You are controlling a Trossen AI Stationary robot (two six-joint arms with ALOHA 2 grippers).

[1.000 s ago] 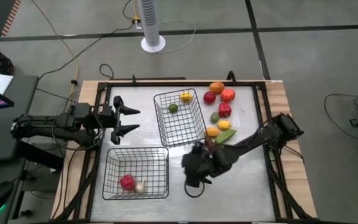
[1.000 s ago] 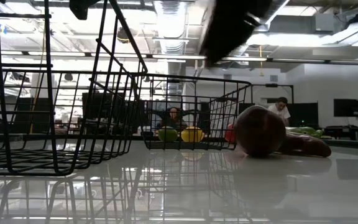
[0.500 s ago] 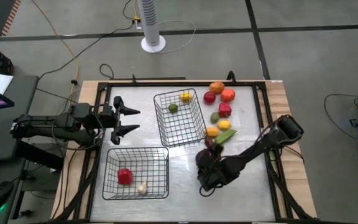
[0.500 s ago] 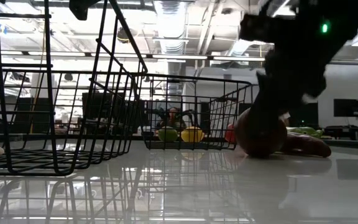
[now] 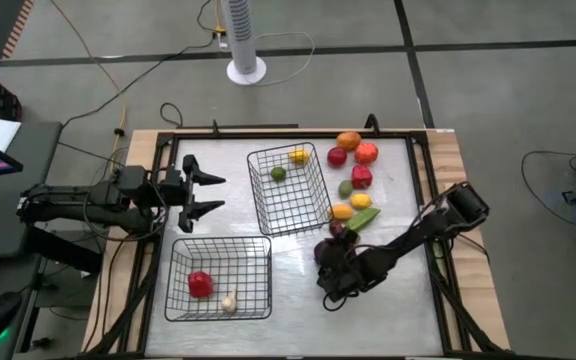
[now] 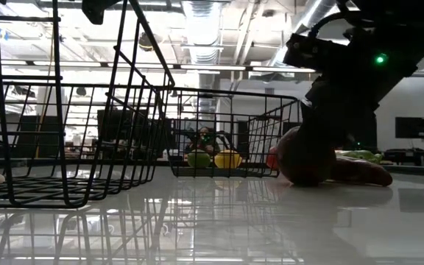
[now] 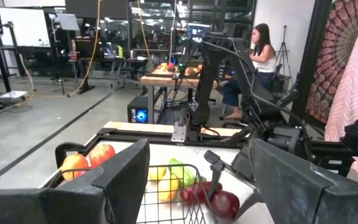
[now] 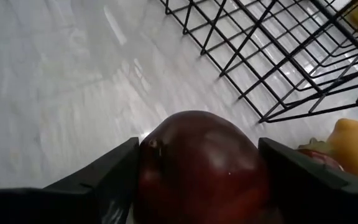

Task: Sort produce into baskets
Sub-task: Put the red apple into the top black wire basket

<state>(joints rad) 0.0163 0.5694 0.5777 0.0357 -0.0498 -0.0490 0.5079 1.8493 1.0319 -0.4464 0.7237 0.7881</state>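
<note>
Dark maroon fruit (image 8: 197, 158) sits between right pincer (image 8: 197, 186) fingers, grip unclear

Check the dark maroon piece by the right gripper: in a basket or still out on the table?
Out. The dark maroon piece sits on the white table between the right gripper fingers, beside the far basket.

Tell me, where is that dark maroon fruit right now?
In the high view, the dark maroon fruit sits on the table right of centre, between the right gripper's fingers, just below the far basket's corner.
</note>
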